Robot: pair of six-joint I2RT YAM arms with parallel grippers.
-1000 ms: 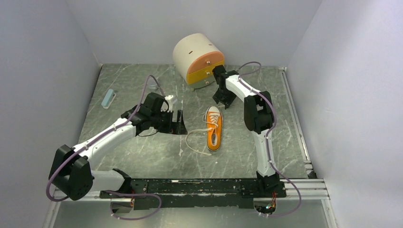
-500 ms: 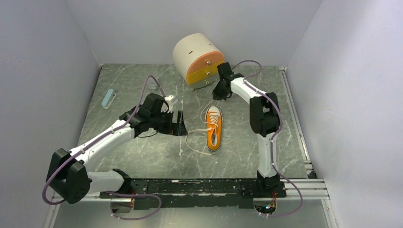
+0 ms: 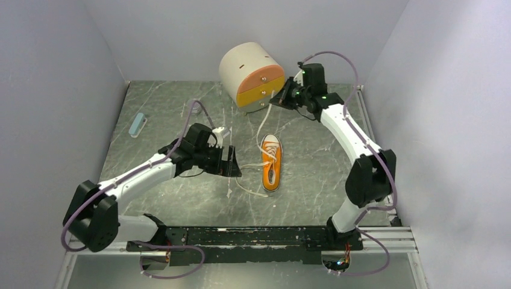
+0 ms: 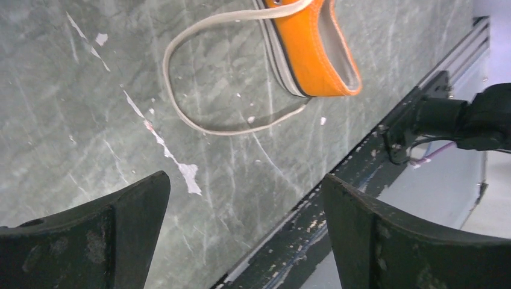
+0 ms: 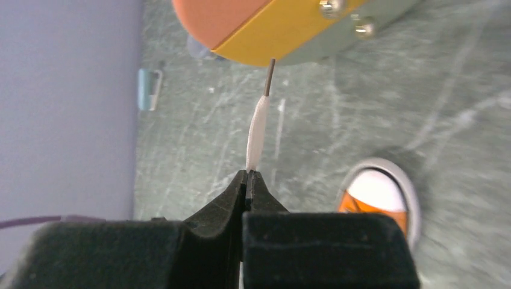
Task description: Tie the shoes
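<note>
A small orange sneaker (image 3: 271,164) with a white toe cap lies mid-table, toe toward the back. My right gripper (image 3: 278,100) hangs raised behind it, shut on the tip of one white lace (image 3: 263,123), which runs up from the shoe. In the right wrist view the lace end (image 5: 255,132) sticks out of the shut right gripper (image 5: 248,174), with the toe cap (image 5: 376,192) below. The other lace (image 3: 244,180) loops on the table to the shoe's left. My left gripper (image 3: 232,161) stands open beside that loop, holding nothing. Its wrist view shows the left gripper (image 4: 245,180), the loop (image 4: 181,90) and the shoe's heel (image 4: 313,54).
A round cream drawer unit (image 3: 250,75) with orange and yellow fronts stands at the back, just left of the right gripper. A small blue object (image 3: 138,124) lies near the left wall. A black rail (image 3: 265,238) runs along the table's near edge.
My right gripper shut on the lace end and rose up and back, pulling that lace off the table. The left gripper shifted slightly toward the shoe, still open.
</note>
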